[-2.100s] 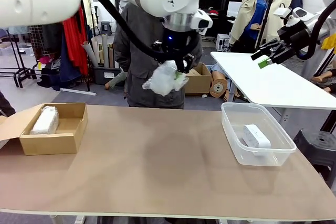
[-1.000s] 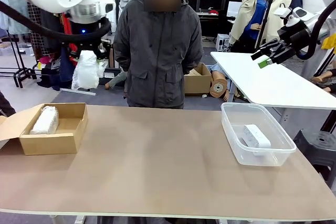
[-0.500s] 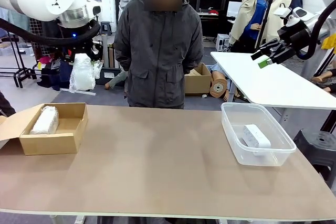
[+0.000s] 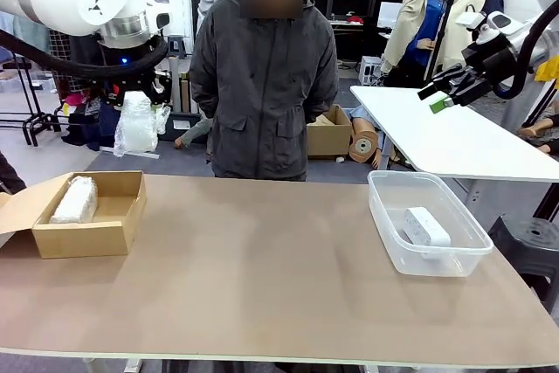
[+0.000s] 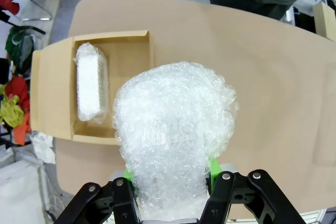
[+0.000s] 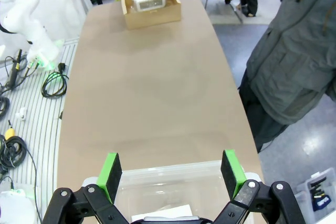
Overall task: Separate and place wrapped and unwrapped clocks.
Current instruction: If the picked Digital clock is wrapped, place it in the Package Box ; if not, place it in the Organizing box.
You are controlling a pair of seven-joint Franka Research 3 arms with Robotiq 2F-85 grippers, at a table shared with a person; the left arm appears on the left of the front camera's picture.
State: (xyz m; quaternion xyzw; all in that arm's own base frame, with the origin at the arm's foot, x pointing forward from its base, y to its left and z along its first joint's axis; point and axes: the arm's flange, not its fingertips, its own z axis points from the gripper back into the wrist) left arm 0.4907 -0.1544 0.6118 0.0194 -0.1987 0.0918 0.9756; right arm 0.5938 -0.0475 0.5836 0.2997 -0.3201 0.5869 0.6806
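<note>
My left gripper (image 4: 136, 104) hangs high over the table's far left, shut on a wrapped clock (image 4: 137, 125), a lumpy bundle of bubble wrap (image 5: 173, 129) between the green pads. Below it a brown cardboard box (image 4: 112, 231) holds another wrapped clock (image 4: 75, 200), also seen from above (image 5: 91, 88) in the box (image 5: 134, 51). The bare white clock (image 4: 425, 228) lies in the clear tub (image 4: 397, 255) at the right. My right gripper (image 4: 444, 93) is raised at the upper right, open and holding nothing; its green pads (image 6: 111, 168) spread above the tub (image 6: 173, 179).
A person in a grey jacket (image 4: 262, 76) stands at the far edge, hands behind the back. A white table (image 4: 454, 141) is behind at the right. The brown tabletop (image 4: 262, 259) between box and tub is bare.
My left arm swung from the table's middle to the far left with the wrapped clock, now hanging above the cardboard box. The right arm stayed still.
</note>
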